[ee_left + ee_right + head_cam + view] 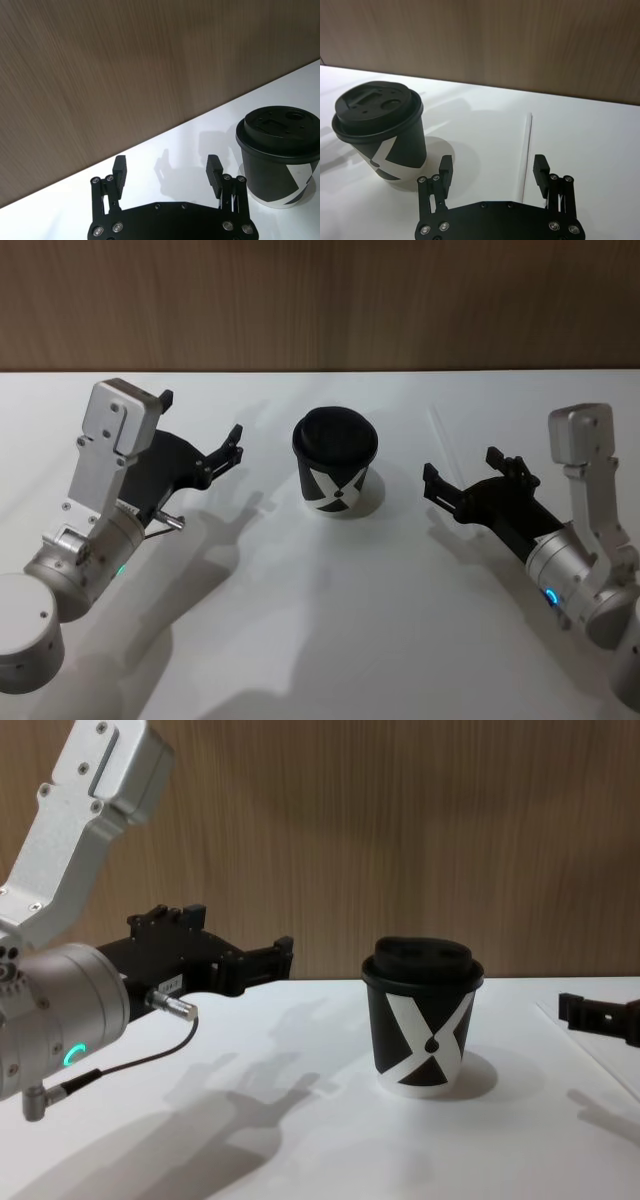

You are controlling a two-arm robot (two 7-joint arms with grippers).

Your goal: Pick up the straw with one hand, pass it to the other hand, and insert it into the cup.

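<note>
Right wrist view: straw [527, 150] between claw's [492, 167] fingers [541, 169]

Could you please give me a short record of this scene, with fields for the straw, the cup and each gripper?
straw: lying flat on the white table, not gripped, on the cup's right
cup: black paper cup, upright, lid on, no straw in it
left gripper: open, empty, to the cup's left
right gripper: open, empty, to the cup's right, the straw in line with the gap between its fingers
task stage: straw not yet picked up
</note>
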